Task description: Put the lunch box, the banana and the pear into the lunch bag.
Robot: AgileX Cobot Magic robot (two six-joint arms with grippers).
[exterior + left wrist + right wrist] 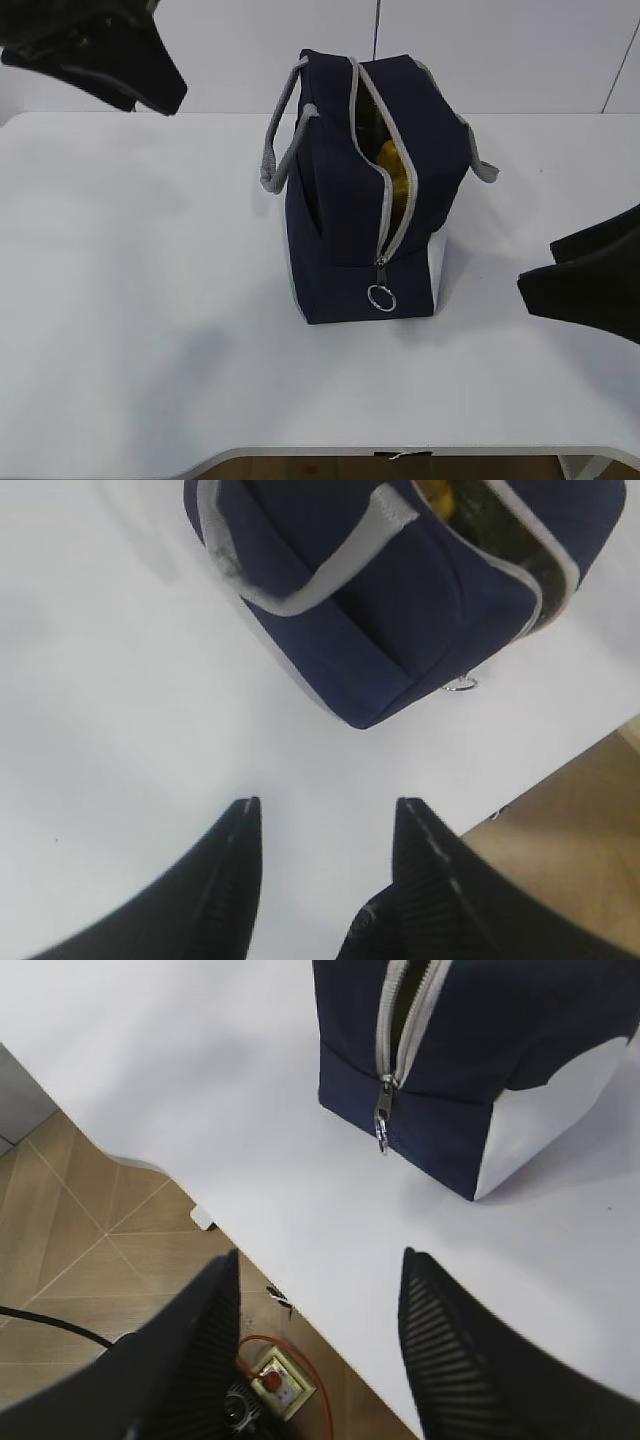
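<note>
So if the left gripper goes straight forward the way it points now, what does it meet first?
Probably bare white table: the open left gripper holds nothing, and nothing lies between its tips. The lunch bag sits further along, slightly right, though depth is unclear.

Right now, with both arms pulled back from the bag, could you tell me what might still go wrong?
The lunch bag stands unzipped, something yellow showing through the gap, so a knock could tip it and spill contents. Its ring pull and side handles could snag a passing finger. Only yellow is visible inside; I cannot confirm all three items are in.
</note>
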